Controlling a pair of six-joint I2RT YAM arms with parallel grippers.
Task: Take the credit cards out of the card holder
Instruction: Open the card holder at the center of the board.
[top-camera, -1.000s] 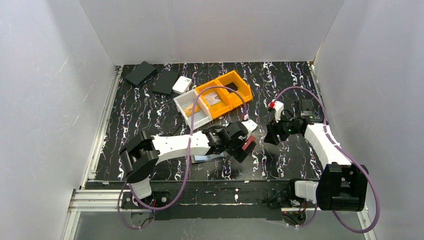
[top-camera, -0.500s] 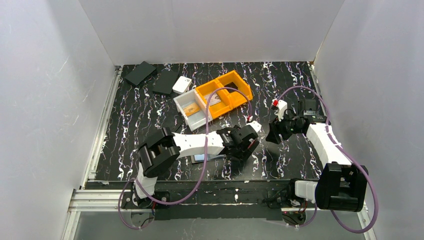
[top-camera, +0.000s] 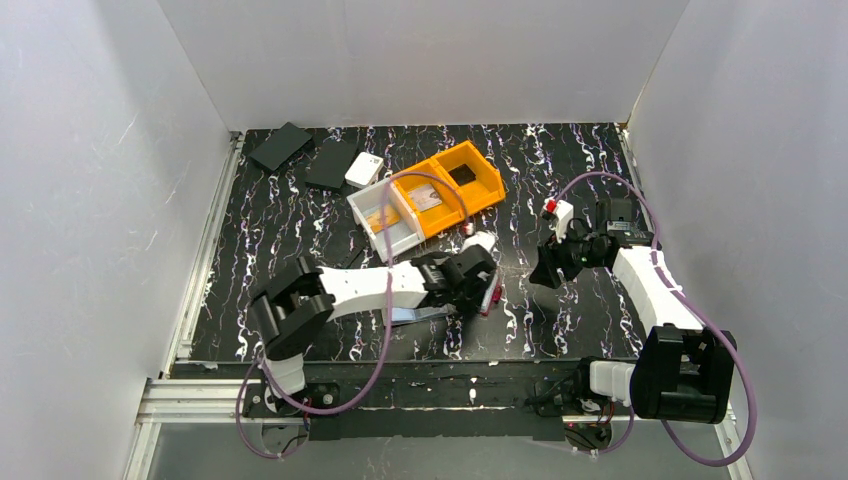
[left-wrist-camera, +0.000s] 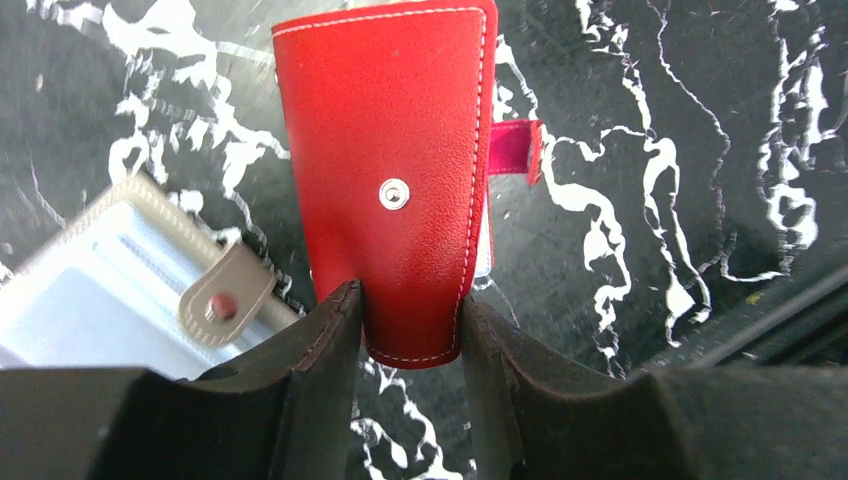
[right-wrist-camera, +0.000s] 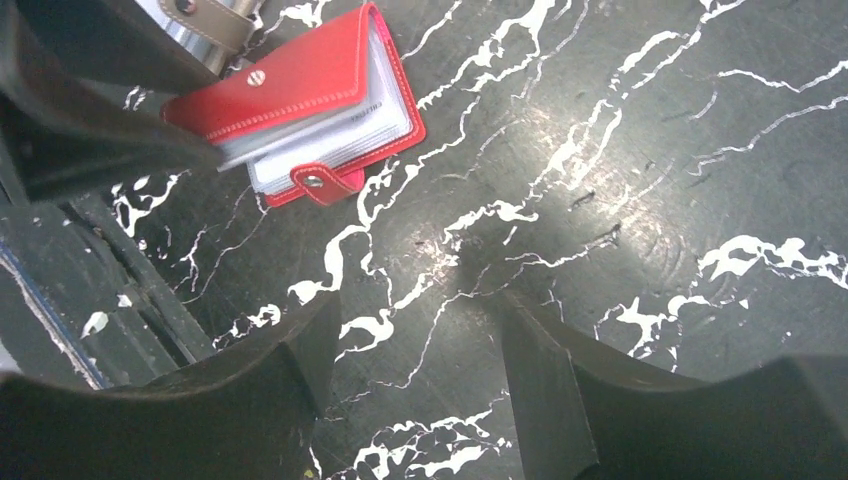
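Note:
The red card holder (left-wrist-camera: 390, 170) lies on the black marbled table, half open, with its snap tab (right-wrist-camera: 318, 183) sticking out. Cards in clear sleeves (right-wrist-camera: 335, 140) show between its covers. My left gripper (left-wrist-camera: 408, 300) is shut on the near end of the red top cover, one finger on each side. From above, the left gripper (top-camera: 483, 290) hides most of the card holder (top-camera: 493, 294). My right gripper (top-camera: 545, 272) hovers to the right of the holder, apart from it. In its own view the right gripper (right-wrist-camera: 415, 310) stands open with only table between its fingers.
A pale card pouch with a tan snap strap (left-wrist-camera: 100, 290) lies just left of the red holder. Orange bins (top-camera: 455, 185) and a white bin (top-camera: 385, 215) sit behind. Two black boxes (top-camera: 280, 145) and a small white box (top-camera: 364, 168) are at the back left.
My left gripper came down over the red card holder and closed on its cover, then shifted slightly left. The right arm has barely moved.

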